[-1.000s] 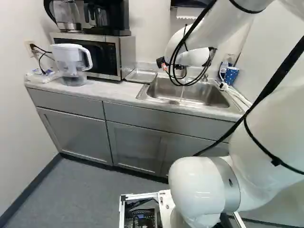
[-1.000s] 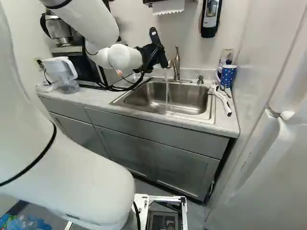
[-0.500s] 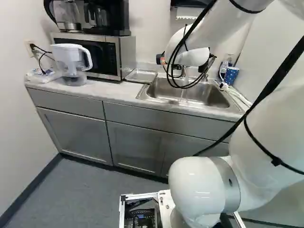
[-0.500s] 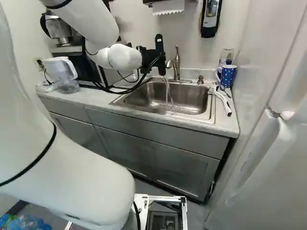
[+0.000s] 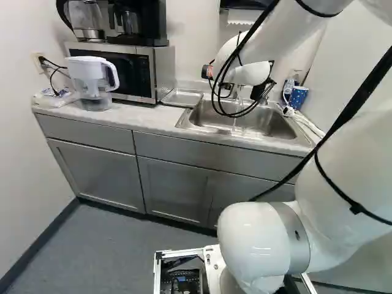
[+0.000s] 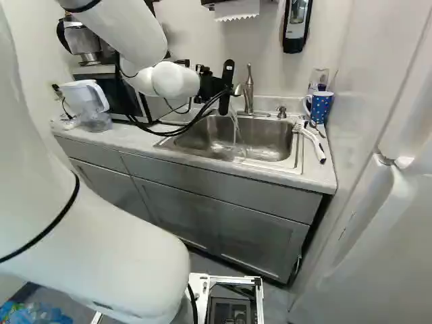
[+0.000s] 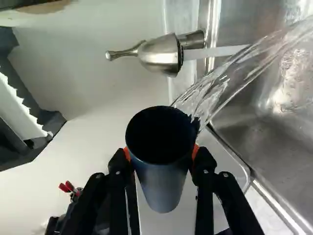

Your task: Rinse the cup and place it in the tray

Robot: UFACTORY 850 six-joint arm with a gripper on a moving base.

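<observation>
Gripper (image 7: 161,156) grasping the dark blue-gray cup (image 7: 164,183), orange pads (image 7: 196,151) against it from both sides. Cup is up by the faucet (image 6: 248,91), mouth facing the wrist camera; exact tilt and whether there's water inside, can't tell.

Change: over the last second the gripper end has turned against the arm (image 6: 170,80). Right base view had its black upright part leaning one way, then near vertical, now leaning slightly the other. Base hasn't moved. Stream (image 6: 235,128) was running in the earlier right base views too and still lands in the sink (image 6: 270,138). Wrist view: water (image 7: 208,95) touches the cup's rim and sheets off toward the basin.

Meaning: probably mid-rinse, wrist rolling the cup to work water around or tip it out. Cup not in the metal tray (image 5: 182,97), which sits on the counter (image 5: 138,116) just beside the sink.

Next, likely: finish tipping over the basin, let it drain, then carry across to the tray and set down. Risks: wet wall slipping between pads, splash onto the counter, knocking the faucet on the way out.
</observation>
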